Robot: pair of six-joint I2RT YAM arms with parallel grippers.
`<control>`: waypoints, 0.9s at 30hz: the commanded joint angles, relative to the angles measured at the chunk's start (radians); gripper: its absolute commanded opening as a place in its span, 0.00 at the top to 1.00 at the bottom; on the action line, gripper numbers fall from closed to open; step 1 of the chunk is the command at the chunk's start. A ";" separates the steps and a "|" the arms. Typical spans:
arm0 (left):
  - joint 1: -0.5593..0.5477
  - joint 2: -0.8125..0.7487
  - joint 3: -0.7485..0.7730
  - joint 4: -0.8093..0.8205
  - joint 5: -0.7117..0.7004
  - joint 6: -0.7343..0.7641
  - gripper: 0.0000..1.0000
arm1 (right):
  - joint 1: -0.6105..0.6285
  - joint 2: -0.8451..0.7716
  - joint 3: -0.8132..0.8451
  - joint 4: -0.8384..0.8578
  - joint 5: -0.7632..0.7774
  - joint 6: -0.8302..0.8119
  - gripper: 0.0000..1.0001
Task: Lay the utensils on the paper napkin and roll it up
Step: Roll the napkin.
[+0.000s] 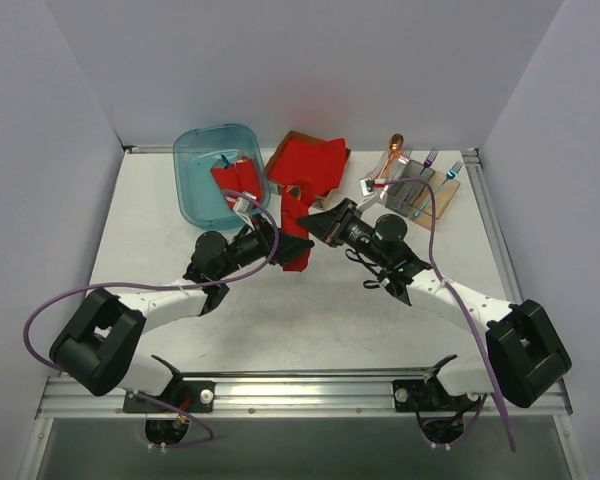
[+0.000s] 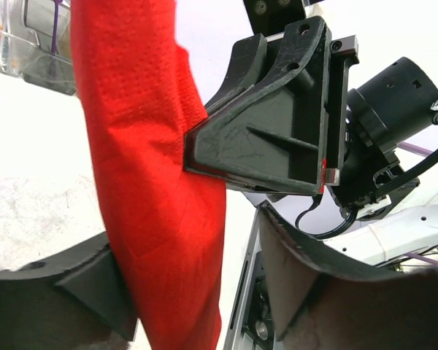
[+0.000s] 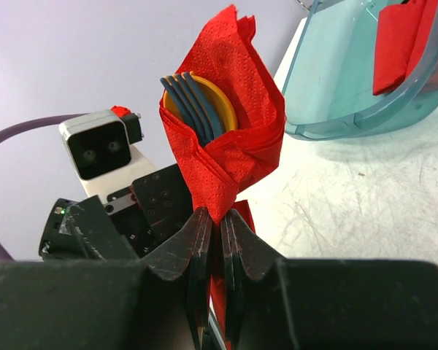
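Note:
The red paper napkin is rolled round the utensils and held up above the table. Blue fork tines and an orange-yellow spoon poke out of its top. My right gripper is shut on the roll's middle. In the left wrist view the roll runs between the fingers of my left gripper. It lies against one finger, with a gap to the other, so the jaws stand open around it. In the top view both grippers, left and right, meet at the roll.
A teal bin at the back left holds red rolled bundles. Behind the grippers is a cardboard box with a stack of red napkins. A holder with more cutlery stands at the back right.

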 commanded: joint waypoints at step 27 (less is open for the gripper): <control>0.038 0.038 0.075 0.058 0.093 -0.033 0.44 | 0.018 -0.012 -0.012 0.078 0.020 -0.006 1.00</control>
